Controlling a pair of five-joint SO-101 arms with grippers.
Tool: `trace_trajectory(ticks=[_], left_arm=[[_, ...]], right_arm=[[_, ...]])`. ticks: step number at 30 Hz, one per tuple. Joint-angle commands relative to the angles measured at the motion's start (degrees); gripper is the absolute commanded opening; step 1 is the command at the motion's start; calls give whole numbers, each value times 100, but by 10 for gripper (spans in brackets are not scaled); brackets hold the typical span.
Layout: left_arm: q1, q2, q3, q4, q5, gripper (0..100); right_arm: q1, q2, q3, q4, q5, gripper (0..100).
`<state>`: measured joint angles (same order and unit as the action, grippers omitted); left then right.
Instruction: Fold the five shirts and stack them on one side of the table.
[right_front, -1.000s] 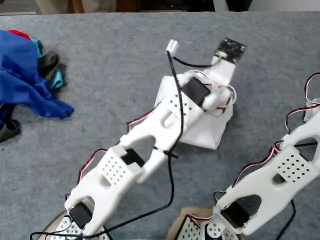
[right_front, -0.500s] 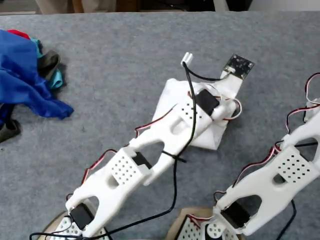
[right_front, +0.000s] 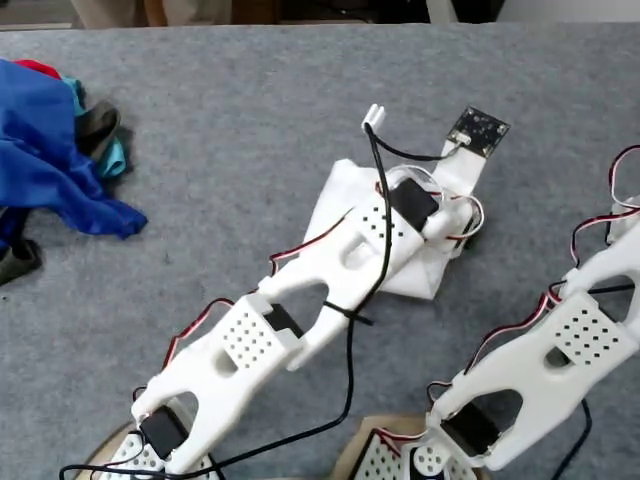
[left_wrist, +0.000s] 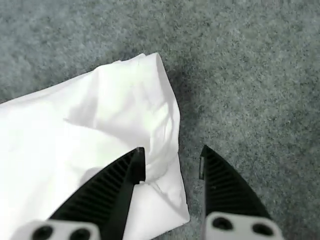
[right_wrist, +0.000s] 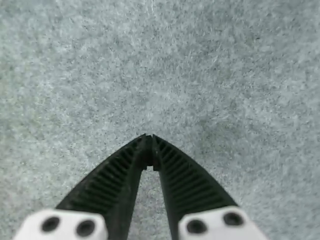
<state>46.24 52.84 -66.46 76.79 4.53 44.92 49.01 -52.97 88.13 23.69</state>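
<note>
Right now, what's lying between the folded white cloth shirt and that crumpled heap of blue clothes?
Nothing. The high view shows bare grey felt tabletop all the way from the folded white shirt to the crumpled blue clothes heap.

The folded cloth shirt (left_wrist: 85, 135) is plain white. The felt-like table cover (right_front: 220, 110) is speckled grey. At its left edge, the crumpled fabric heap (right_front: 40, 140) shows bright blue, teal and red.
</note>
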Motion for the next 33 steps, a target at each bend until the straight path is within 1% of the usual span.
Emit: trace_trajectory(ticks=[1,6,11,13,17,20,23,27,33], left_arm=[[-334,-259,-721,492,18,170],[-1301,-391,-1873,1345,9,18],[-2347,-365,-2778,2418,26,19],[-2787,-374,-2734,2426,18,19],[-3499,-409,-2277,2426,0,19],[-3833,-418,-1705,2435,-185,19],[-4097,-541,-1073,2435,-220,19],[-4246,-1042,-53,2435,-255,19],[-4114,-1886,1257,2338,-264,19]], right_arm=[[-233,-84,-127,193,211,5],[-673,-391,-154,774,580,5],[-1235,-1130,-154,1319,712,5],[-1534,-1508,-66,1407,712,5],[-2149,-2457,479,1415,712,5],[-2695,-3204,1209,1407,712,5],[-3116,-3811,1912,1380,703,6],[-3292,-4127,2431,1108,695,9],[-3319,-3908,2440,949,677,9]])
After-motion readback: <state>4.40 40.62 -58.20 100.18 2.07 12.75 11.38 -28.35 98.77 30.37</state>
